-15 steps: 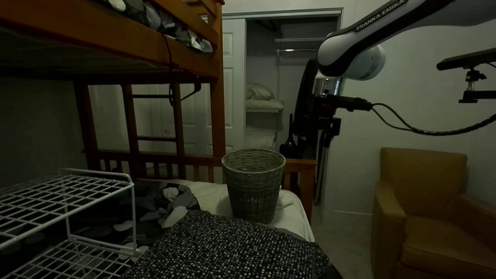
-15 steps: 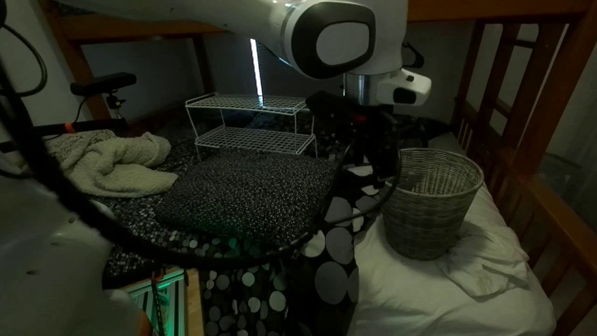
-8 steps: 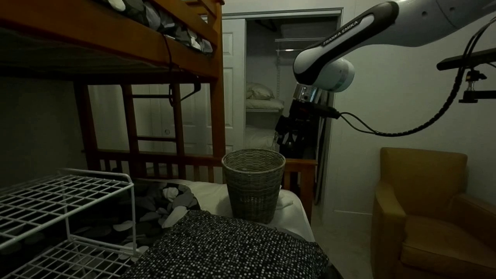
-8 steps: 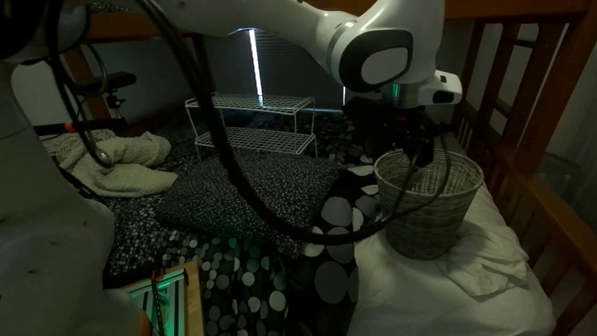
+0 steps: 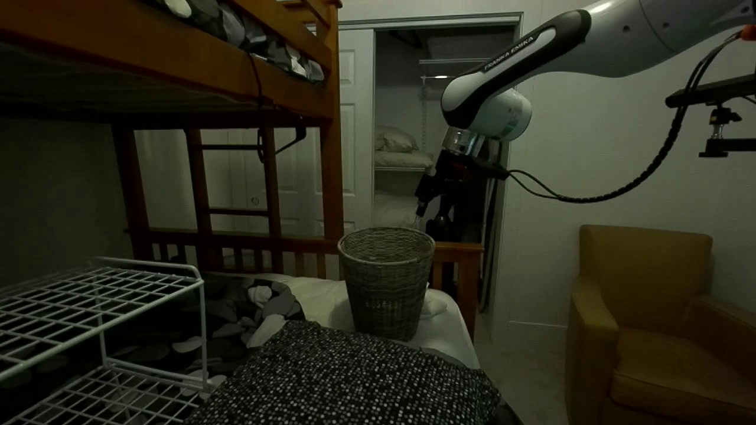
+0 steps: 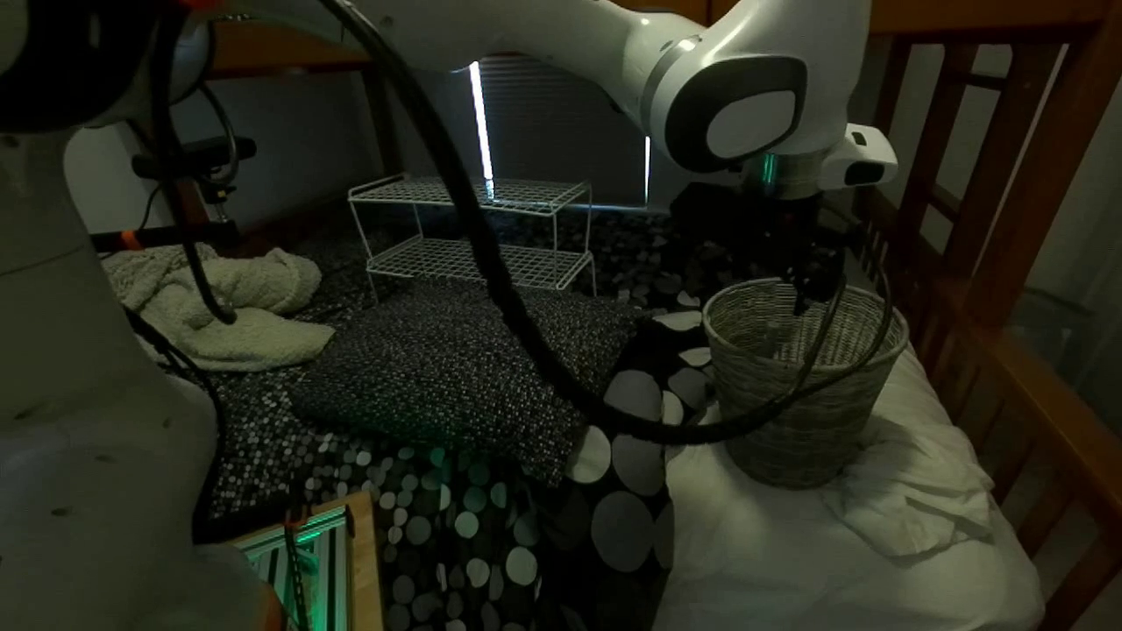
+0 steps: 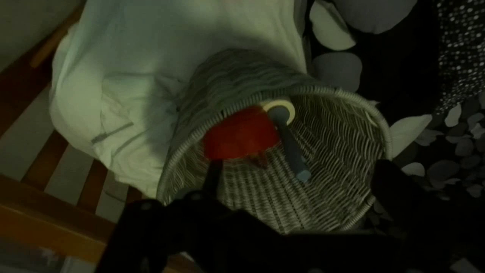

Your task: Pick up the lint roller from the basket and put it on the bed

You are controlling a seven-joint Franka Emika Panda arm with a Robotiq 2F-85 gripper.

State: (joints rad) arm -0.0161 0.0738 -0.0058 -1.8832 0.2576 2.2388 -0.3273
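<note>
The grey woven basket [image 5: 387,289] stands upright on the bed [image 5: 319,289]; both also show in an exterior view, the basket [image 6: 802,421] and the bed's white sheet [image 6: 789,561]. In the wrist view I look down into the basket [image 7: 341,93]. The lint roller [image 7: 290,146], with a slim grey-blue handle and a cream roll end, leans inside it beside a red object. My gripper [image 7: 299,165] is open and empty, its dark fingers wide apart above the basket's mouth. In an exterior view the gripper [image 6: 811,285] hangs at the rim. The lint roller is not clear in the exterior views.
The red object [image 7: 242,134] shares the basket. A white wire rack [image 6: 473,263] stands on the bed, with a dark speckled pillow [image 6: 473,368] before it. The wooden bed rail [image 6: 1052,403] runs behind the basket. A tan armchair [image 5: 649,319] stands beside the bed.
The arm has swung across to the basket, and my gripper now hangs over its mouth, tilted. The motion is smaller in the last half second. The basket has not moved.
</note>
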